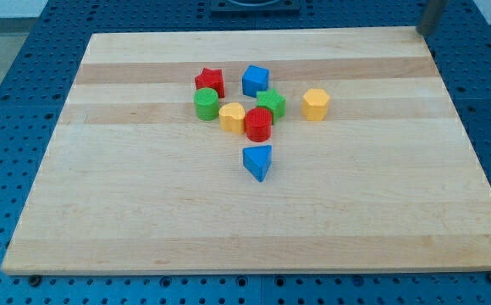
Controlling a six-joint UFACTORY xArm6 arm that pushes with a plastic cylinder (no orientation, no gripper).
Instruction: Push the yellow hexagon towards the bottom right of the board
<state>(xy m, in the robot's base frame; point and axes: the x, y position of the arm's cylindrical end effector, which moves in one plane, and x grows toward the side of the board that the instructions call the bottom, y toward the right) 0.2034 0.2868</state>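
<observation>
Seen at the frame's upper right corner: a dark rod end, my tip (424,30), just beyond the far right corner of the wooden board (144,212). Cut off by the frame's top edge, so only the lower stub shows. No jaws to spread or press together; touching nothing, well apart from every block. Whether resting on the surface there or hanging above it cannot be told.

Nearest to that corner: the yellow hexagon (316,104), upright on the board, right of centre in the upper half of the frame, alone at the right edge of the cluster, with a small gap separating it from the green star (272,103) to its left.

Further left, a tight group. Blue cube (256,80) at the top of the cluster, just above the green star. Red star (210,82) to its left, near but not touching. Green cylinder (206,104) directly below the red star. Yellow heart-like block (232,116) just right of the green cylinder, pressed against the red cylinder (259,124), which overlaps the lower edge of the green star.

Below the group, standing apart toward the frame's centre: blue triangle (258,162).

No containers anywhere; all blocks lying directly on the board. Around the board, a blue perforated table (8,110).
</observation>
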